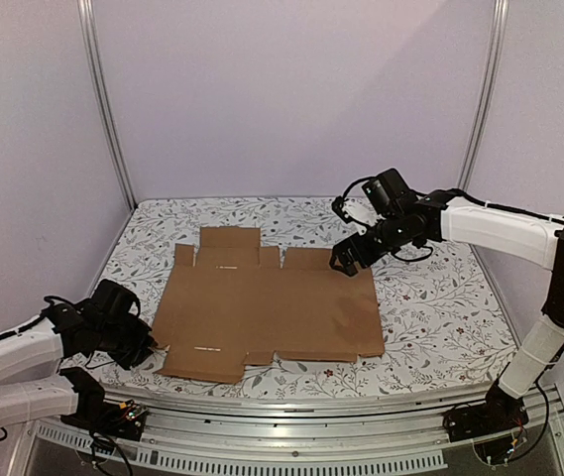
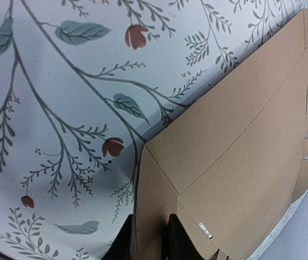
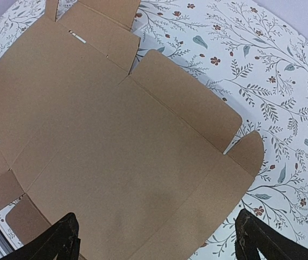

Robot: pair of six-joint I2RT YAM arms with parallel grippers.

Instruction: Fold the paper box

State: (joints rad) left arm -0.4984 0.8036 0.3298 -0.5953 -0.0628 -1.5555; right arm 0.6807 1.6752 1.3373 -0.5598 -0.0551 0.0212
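Note:
The paper box (image 1: 267, 307) is a flat brown cardboard sheet with flaps and slits, lying in the middle of the table. My left gripper (image 1: 146, 347) is at its near left corner. In the left wrist view the gripper (image 2: 148, 244) is closing on a side flap of the sheet (image 2: 240, 135), one finger (image 2: 178, 238) on top and the other at the flap's edge. My right gripper (image 1: 346, 260) hovers over the sheet's far right edge. In the right wrist view it (image 3: 159, 244) is wide open and empty above the sheet (image 3: 116, 135).
The table is covered by a white floral cloth (image 1: 440, 307). Metal frame posts (image 1: 108, 109) stand at the back corners against lilac walls. A metal rail (image 1: 311, 416) runs along the near edge.

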